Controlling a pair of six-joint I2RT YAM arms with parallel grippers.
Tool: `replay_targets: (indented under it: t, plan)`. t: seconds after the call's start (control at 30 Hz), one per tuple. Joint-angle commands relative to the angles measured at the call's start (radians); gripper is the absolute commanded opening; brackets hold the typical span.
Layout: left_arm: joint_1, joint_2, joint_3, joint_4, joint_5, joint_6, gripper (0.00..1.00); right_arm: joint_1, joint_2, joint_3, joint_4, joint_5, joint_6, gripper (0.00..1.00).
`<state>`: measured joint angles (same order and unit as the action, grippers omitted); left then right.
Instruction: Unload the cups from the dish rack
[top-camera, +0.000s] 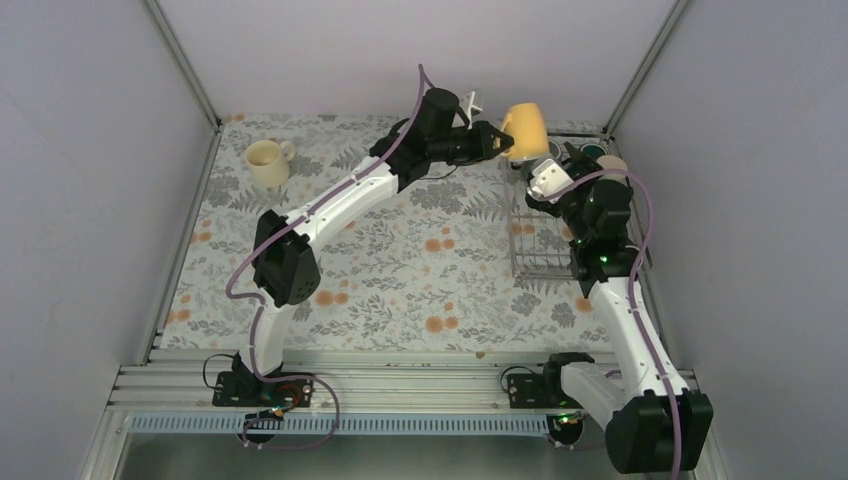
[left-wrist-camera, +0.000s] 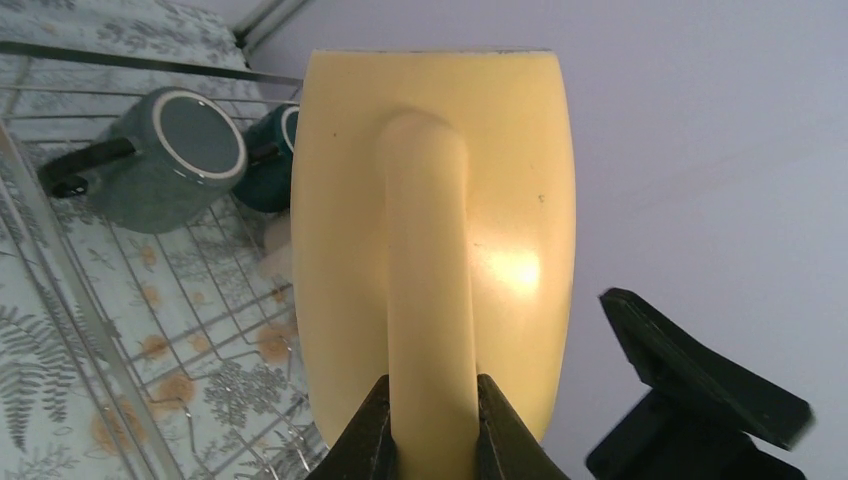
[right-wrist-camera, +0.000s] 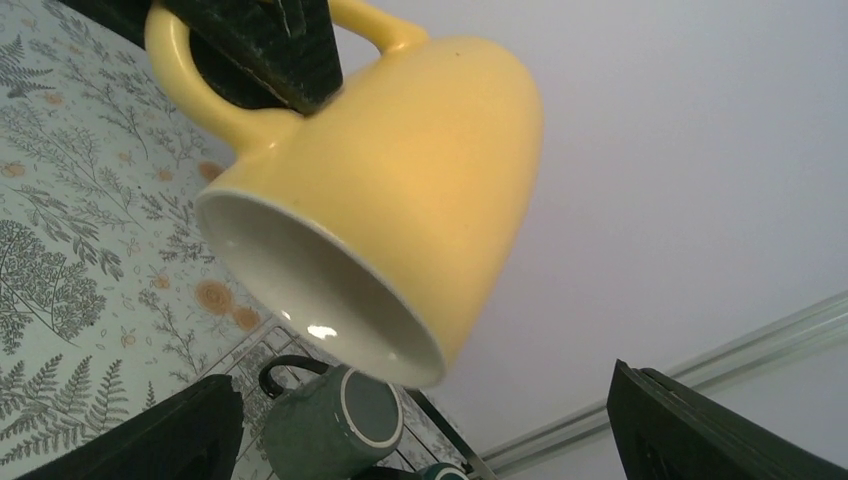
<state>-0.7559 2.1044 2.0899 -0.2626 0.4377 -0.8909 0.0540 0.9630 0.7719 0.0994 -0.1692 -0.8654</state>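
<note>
Floral-print table (top-camera: 400, 280), wire rack (top-camera: 535, 255) on its right side with a green mug (left-wrist-camera: 170, 160) lying inside. Left gripper (left-wrist-camera: 432, 430) pinches the yellow mug (top-camera: 527, 130) by its handle, up above the rack. Right gripper (right-wrist-camera: 422, 375) is spread wide just beside it, empty.

The top external view looks down from above and behind over the whole table (top-camera: 400, 260), with the dish rack (top-camera: 540, 255) at the right. The left wrist view faces the yellow mug (left-wrist-camera: 440, 200) from very near, on its handle side. The right wrist view looks about level into this mug. Both wrist views also show the grey-green mug (left-wrist-camera: 175, 160).
</note>
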Motion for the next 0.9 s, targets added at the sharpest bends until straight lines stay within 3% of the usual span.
replay_targets:
  t: [0.0, 0.07, 0.6, 0.87]
  plan:
    - [-0.011, -0.032, 0.027, 0.122, 0.071, -0.053, 0.03, 0.017, 0.021, 0.022, 0.090, 0.020, 0.029, 0.93]
    - [-0.013, -0.032, 0.020, 0.127, 0.080, -0.058, 0.03, 0.018, 0.032, 0.038, 0.095, 0.022, 0.036, 0.92]
    - [-0.020, -0.012, 0.000, 0.181, 0.122, -0.093, 0.02, 0.020, 0.056, 0.095, 0.103, 0.036, 0.038, 0.56]
    - [-0.029, -0.012, -0.032, 0.235, 0.161, -0.093, 0.02, 0.022, 0.052, 0.122, 0.076, 0.032, 0.031, 0.26]
